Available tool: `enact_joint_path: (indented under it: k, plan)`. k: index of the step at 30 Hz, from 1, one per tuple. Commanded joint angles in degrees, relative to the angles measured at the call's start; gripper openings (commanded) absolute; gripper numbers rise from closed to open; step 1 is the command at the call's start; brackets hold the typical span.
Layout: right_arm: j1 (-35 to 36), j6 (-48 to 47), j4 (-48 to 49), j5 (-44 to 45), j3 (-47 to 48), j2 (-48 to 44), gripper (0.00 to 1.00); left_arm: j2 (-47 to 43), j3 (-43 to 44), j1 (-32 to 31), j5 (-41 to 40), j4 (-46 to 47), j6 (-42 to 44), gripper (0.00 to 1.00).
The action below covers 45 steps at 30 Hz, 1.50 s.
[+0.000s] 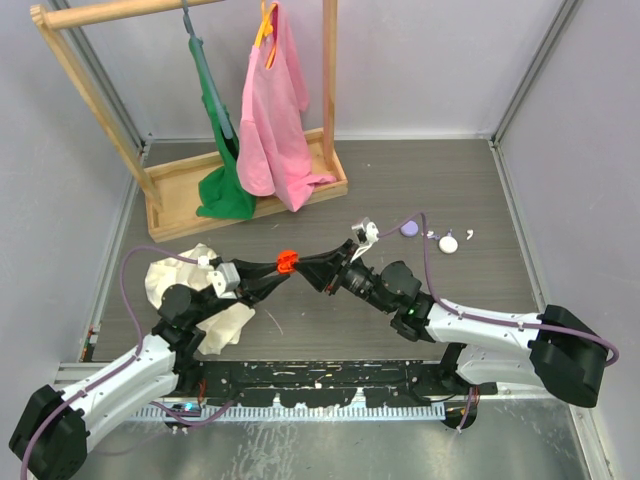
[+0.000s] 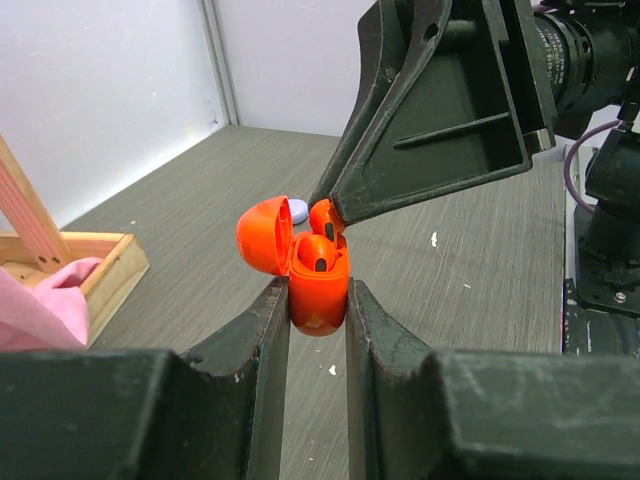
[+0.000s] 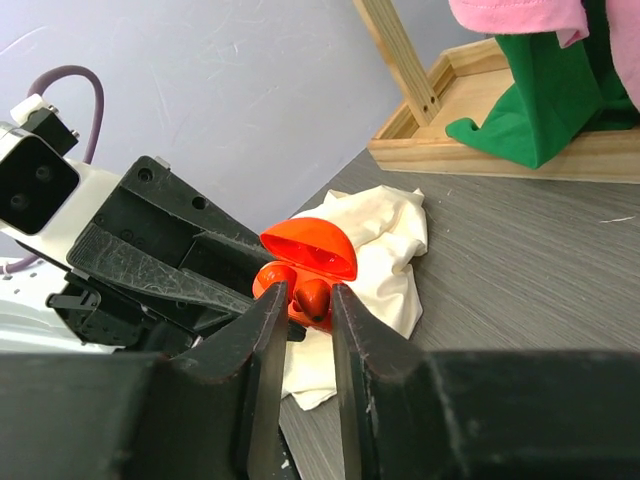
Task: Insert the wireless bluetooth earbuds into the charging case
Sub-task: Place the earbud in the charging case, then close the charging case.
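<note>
An orange-red charging case (image 2: 320, 295) with its hinged lid (image 2: 264, 233) open is held above the table between the two arms. My left gripper (image 2: 318, 290) is shut on the case's lower body. One orange earbud (image 2: 318, 254) sits in the case. My right gripper (image 3: 308, 295) comes from the opposite side, opening around a second orange earbud (image 3: 314, 298) right at the case's opening. In the top view the case (image 1: 287, 262) shows where the left gripper (image 1: 281, 271) and right gripper (image 1: 300, 266) meet.
A small lavender puck (image 1: 409, 228) and tiny white pieces (image 1: 449, 242) lie on the table at the right rear. A cream cloth (image 1: 185, 278) lies under the left arm. A wooden rack (image 1: 250, 195) with pink and green garments stands at the back left.
</note>
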Motion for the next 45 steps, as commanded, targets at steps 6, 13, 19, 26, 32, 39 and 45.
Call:
enact_joint_path:
  k: [6,13,19,26,32,39,45]
  plan:
    - [0.24,-4.33,-3.72,2.22,3.09,-3.85,0.43,-0.64,0.49,-0.09,-0.56,5.82,0.0,0.0]
    - [0.16,-9.01,-12.76,5.01,5.12,-8.73,0.53,-0.47,0.6,-0.07,0.02,5.83,-0.03,0.0]
    - [0.05,-13.61,-23.13,1.56,11.09,-10.13,0.72,0.29,0.92,-0.04,1.63,5.87,-0.09,0.0]
    - [-2.34,-13.82,-36.43,-8.17,21.06,-6.52,0.82,1.37,1.64,-0.09,3.59,6.04,-0.52,0.0]
    - [-12.16,-5.93,-37.11,-25.67,23.4,-2.66,0.86,2.79,2.7,-0.08,4.56,7.17,-1.03,0.0]
    - [-15.64,-2.12,-36.45,-36.79,26.32,2.38,0.9,3.68,4.1,-0.09,4.75,7.84,-2.88,0.0]
    - [-16.89,1.34,-33.52,-42.44,25.92,5.93,0.9,4.38,4.62,-0.07,4.74,8.43,-4.53,0.0]
